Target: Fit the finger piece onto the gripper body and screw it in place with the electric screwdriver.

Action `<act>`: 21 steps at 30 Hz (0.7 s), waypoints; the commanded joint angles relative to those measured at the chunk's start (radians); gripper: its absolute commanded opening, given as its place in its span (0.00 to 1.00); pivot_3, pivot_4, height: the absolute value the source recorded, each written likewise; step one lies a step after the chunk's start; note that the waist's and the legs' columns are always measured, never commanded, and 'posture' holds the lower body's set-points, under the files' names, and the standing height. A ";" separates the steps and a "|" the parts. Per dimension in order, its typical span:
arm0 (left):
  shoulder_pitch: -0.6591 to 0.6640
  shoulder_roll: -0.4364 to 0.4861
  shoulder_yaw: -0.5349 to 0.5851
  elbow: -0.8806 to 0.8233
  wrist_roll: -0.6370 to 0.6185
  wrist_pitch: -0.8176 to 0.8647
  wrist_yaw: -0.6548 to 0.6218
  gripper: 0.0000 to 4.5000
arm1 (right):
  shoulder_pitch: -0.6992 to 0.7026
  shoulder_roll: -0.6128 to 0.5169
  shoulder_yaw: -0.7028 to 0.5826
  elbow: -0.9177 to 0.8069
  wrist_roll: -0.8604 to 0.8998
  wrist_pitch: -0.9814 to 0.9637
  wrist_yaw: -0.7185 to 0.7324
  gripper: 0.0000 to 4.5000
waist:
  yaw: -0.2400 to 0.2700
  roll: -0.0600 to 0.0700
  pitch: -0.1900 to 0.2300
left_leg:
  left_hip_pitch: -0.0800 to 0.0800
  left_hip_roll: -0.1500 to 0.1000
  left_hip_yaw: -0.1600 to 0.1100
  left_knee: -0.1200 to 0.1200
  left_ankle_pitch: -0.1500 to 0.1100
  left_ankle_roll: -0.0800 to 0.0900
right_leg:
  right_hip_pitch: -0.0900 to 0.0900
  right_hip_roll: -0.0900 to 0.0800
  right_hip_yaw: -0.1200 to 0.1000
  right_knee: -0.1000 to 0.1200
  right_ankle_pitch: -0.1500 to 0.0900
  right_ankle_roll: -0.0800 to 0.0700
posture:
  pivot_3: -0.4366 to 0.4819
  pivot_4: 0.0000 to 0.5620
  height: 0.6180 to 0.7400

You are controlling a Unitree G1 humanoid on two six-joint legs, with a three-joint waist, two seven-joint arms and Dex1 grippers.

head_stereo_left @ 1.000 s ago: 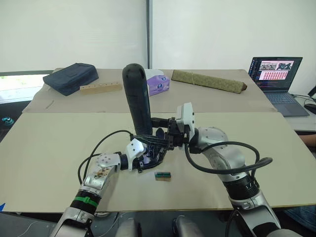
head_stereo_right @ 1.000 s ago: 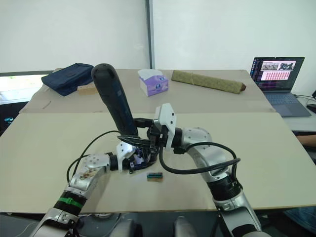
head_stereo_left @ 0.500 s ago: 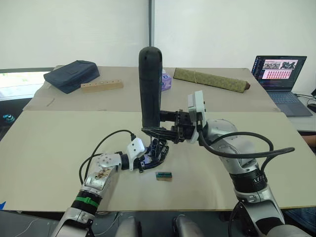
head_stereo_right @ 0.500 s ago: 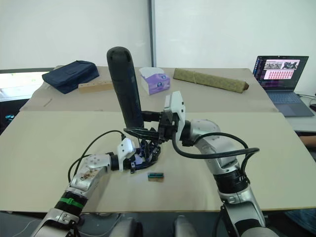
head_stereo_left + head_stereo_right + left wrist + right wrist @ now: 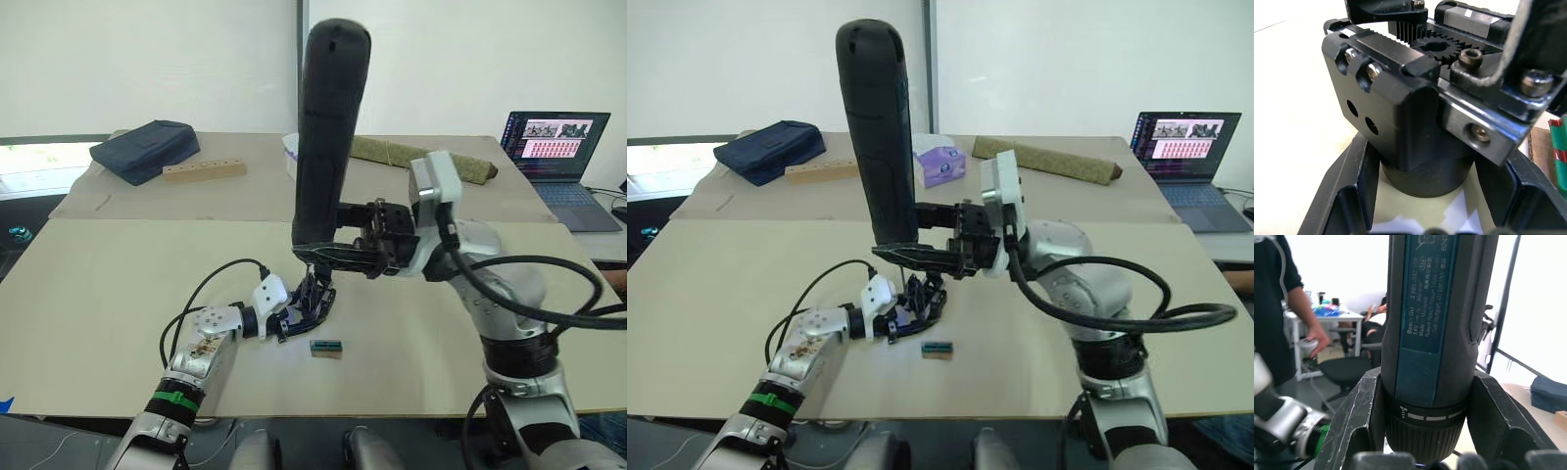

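We see our right gripper (image 5: pixel 338 257) with its fingers tight around the electric screwdriver (image 5: pixel 329 127), standing tall just above the gripper body (image 5: pixel 312 302). Our left gripper (image 5: pixel 290 315) fingers hug the gripper body on the table (image 5: pixel 98 294).

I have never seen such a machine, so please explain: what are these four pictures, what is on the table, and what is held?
A two-armed robot works at a table. Two pictures come from its head, two from cameras on its wrists. The right gripper holds the electric screwdriver upright. The left gripper grips the gripper body, a black block with a gear, standing on the table. A small green piece lies beside it. Farther back lie a dark bag, a wooden block, a tissue box, an olive roll and a laptop.
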 commanded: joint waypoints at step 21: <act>0.241 0.308 0.355 -0.180 -0.391 -0.013 -0.343 0.98 | 0.012 -0.899 -0.007 0.246 -0.005 0.682 -0.040 0.43 | -0.025 0.002 0.010 | -0.008 0.003 -0.003 -0.011 0.000 0.000 | -0.011 -0.006 0.000 -0.010 -0.005 -0.011 | 0.48 0.27 1.00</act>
